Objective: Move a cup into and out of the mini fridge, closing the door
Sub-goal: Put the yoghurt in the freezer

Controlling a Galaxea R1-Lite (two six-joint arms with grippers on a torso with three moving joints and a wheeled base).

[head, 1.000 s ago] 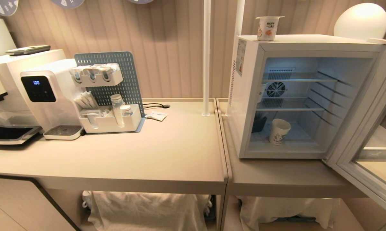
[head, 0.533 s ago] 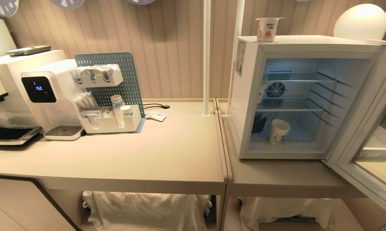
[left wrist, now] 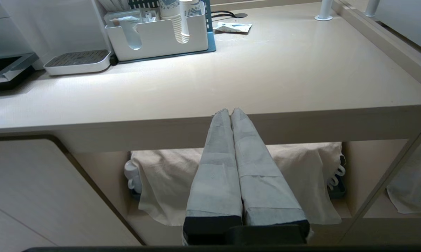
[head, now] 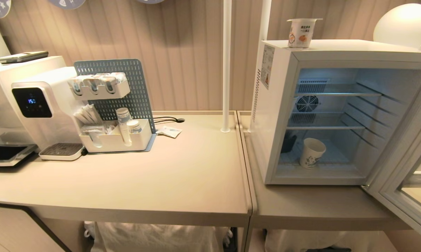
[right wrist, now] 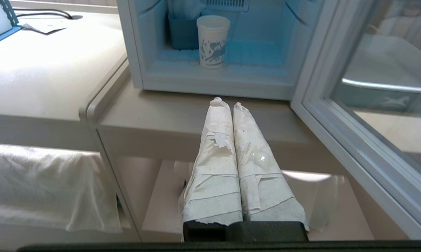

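Observation:
The white mini fridge (head: 277,105) stands on the right-hand counter with its glass door (head: 406,182) swung wide open to the right. Inside, on the fridge floor near the left wall, the white paper cup (head: 312,153) with a blue print stands upright; the right wrist view shows the cup (right wrist: 213,41) too, beyond the fridge sill. My right gripper (right wrist: 226,102) is shut and empty, held low in front of the counter edge below the fridge. Shut and empty as well, my left gripper (left wrist: 230,111) hangs before the front edge of the left counter. Neither arm shows in the head view.
A small foil-lidded tub (head: 302,32) sits on top of the fridge. On the left counter stand a white water dispenser (head: 39,108) and a white organiser tray (head: 116,140) with stacked cups and a blue pegboard. A white pole (head: 226,66) rises between the counters. Cloth-covered items lie below.
The whole head view has shifted: the fridge sits lower and further right, and more of the door is cut off. The cup has stayed put; both grippers have moved a little.

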